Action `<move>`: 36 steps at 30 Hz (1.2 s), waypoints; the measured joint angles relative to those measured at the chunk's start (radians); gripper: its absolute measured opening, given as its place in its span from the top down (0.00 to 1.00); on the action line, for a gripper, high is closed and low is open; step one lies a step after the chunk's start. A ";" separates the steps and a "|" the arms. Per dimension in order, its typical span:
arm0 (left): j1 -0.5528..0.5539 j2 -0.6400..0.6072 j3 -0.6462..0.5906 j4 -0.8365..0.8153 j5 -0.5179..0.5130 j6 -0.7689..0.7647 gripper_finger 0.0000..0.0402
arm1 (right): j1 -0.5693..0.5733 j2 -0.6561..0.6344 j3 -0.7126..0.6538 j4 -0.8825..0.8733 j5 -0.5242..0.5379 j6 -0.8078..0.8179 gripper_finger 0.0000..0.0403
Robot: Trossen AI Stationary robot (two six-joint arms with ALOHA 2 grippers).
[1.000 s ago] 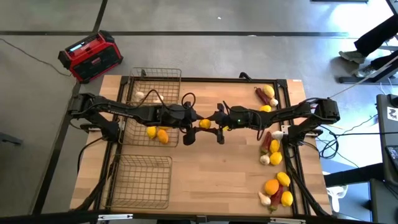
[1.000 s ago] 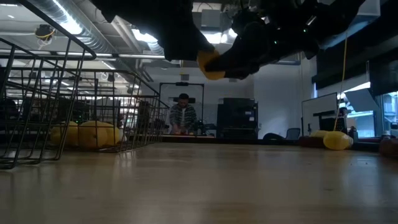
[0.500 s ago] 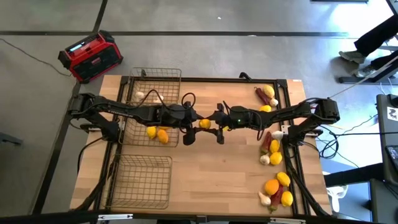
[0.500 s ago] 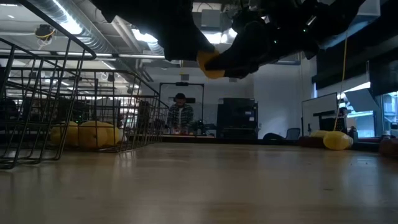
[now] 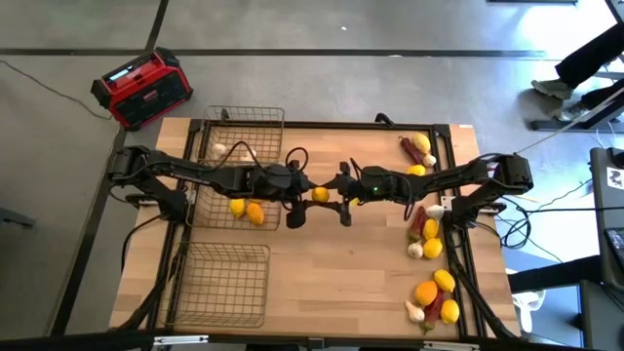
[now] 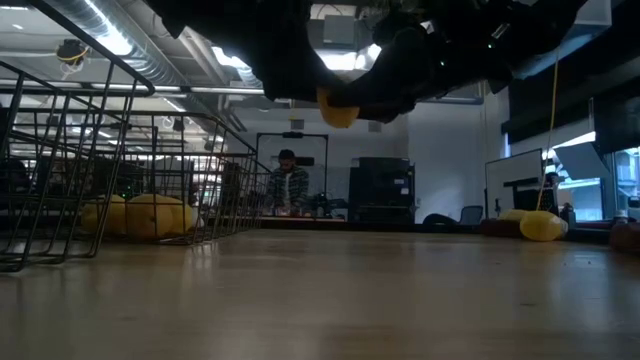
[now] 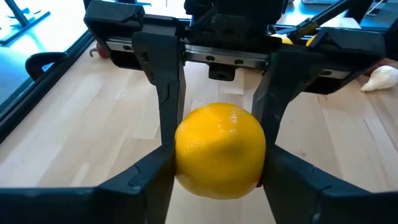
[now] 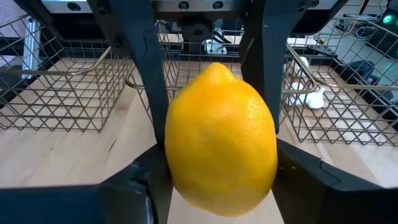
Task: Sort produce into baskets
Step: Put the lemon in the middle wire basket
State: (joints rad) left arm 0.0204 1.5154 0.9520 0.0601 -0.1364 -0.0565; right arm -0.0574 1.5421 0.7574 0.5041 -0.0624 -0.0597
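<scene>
A yellow lemon [image 5: 321, 194] hangs above the middle of the table, between my two grippers, which meet tip to tip. My left gripper [image 5: 313, 193] reaches in from the table's left and my right gripper [image 5: 331, 193] from its right; both are shut on this lemon [image 7: 221, 155]. Three wire baskets stand at the left. The far basket [image 5: 246, 122] holds a garlic bulb [image 5: 216, 149], the middle basket [image 5: 200, 210] holds lemons [image 5: 248, 210], and the near basket [image 5: 222, 283] lies toward the front. More produce [image 5: 426, 239] lies loose along the right edge. My left gripper pinches the lemon's two sides [image 7: 183, 165] between its two fingers [image 7: 149, 177]. It comes from the table's left, slanting a little downward. The lemon is lifted clear of the table. My right gripper's fingers stand on the same two sides, from the opposite direction. My right gripper pinches the lemon's two sides [image 8: 177, 165] between its two fingers [image 8: 137, 183]. It comes from the table's right, nearly level. The lemon [image 6: 338, 110] hangs high above the tabletop, its pointed end [image 8: 217, 67] uppermost in the right wrist view.
A red-and-black box [image 5: 141, 88] stands on the floor beyond the table's far left corner. Loose produce lies at the far right [image 5: 417, 148] and the near right [image 5: 437, 295]. Bare wood [image 5: 341, 273] stretches across the table's middle and front. A person [image 6: 288, 185] stands far behind the table.
</scene>
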 joint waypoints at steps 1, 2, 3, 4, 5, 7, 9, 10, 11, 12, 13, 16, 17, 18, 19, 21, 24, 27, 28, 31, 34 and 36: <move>0.000 0.000 0.000 0.000 0.000 0.004 0.53 | 0.000 0.000 0.000 0.000 0.000 0.000 0.48; 0.000 0.000 0.000 0.000 -0.001 0.004 0.54 | 0.000 0.000 0.000 0.000 0.000 0.000 0.48; 0.000 0.000 0.000 0.000 -0.002 0.005 0.55 | 0.000 0.000 0.000 0.000 0.000 0.000 0.48; 0.000 0.000 0.000 0.000 -0.003 0.005 0.56 | 0.000 0.000 0.000 -0.001 0.000 0.000 0.48; 0.000 0.000 0.000 0.000 -0.003 0.005 0.56 | 0.000 0.000 0.000 -0.003 0.001 0.000 0.47; 0.000 -0.001 0.000 0.001 -0.003 0.005 0.55 | 0.000 0.000 0.000 -0.004 0.001 0.007 0.45; 0.000 -0.010 0.000 -0.001 -0.003 0.005 0.53 | 0.000 0.000 0.000 0.005 0.001 0.043 0.42; 0.000 -0.021 -0.001 -0.005 -0.004 0.006 0.53 | 0.000 0.000 0.000 0.010 0.001 0.063 0.40; 0.000 -0.033 -0.001 -0.015 -0.005 0.006 0.53 | 0.000 -0.002 0.000 0.012 0.000 0.078 0.39; 0.000 -0.049 0.001 -0.038 -0.006 0.006 0.53 | 0.000 -0.004 0.000 0.008 0.000 0.082 0.37; 0.000 -0.066 0.006 -0.070 -0.010 0.006 0.52 | 0.000 -0.006 0.001 0.001 0.000 0.084 0.36; 0.000 -0.127 0.024 -0.170 -0.050 0.006 0.52 | 0.000 -0.006 0.001 -0.021 -0.001 0.086 0.34; 0.000 -0.151 0.030 -0.206 -0.065 0.006 0.52 | 0.000 -0.006 0.001 -0.024 -0.001 0.086 0.33; 0.000 -0.173 0.033 -0.246 -0.079 0.003 0.52 | 0.000 -0.006 0.001 -0.027 -0.001 0.086 0.33; 0.000 -0.194 0.036 -0.280 -0.089 -0.004 0.52 | 0.000 -0.006 0.001 -0.030 -0.001 0.086 0.33; 0.000 -0.241 0.037 -0.346 -0.107 -0.027 0.52 | 0.000 -0.006 0.001 -0.038 -0.001 0.089 0.33; 0.000 -0.320 0.038 -0.449 -0.113 -0.081 0.52 | 0.000 -0.006 0.001 -0.051 -0.001 0.110 0.33; 0.000 -0.392 0.038 -0.574 -0.117 -0.152 0.52 | 0.000 -0.006 0.001 -0.069 -0.001 0.116 0.33; 0.000 -0.414 0.038 -0.622 -0.117 -0.181 0.52 | 0.000 -0.006 0.000 -0.073 -0.001 0.116 0.33; 0.000 -0.471 0.039 -0.762 -0.125 -0.275 0.52 | 0.000 -0.001 0.000 -0.082 -0.001 0.119 0.33; 0.000 -0.503 0.038 -0.896 -0.176 -0.367 0.52 | 0.000 -0.001 0.000 -0.082 -0.001 0.120 0.33; -0.001 -0.514 0.036 -0.974 -0.212 -0.420 0.52 | 0.000 -0.001 0.000 -0.082 -0.001 0.120 0.33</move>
State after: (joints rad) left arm 0.0197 1.0012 0.9878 -0.9144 -0.3488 -0.4765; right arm -0.0570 1.5410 0.7574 0.4225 -0.0635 0.0601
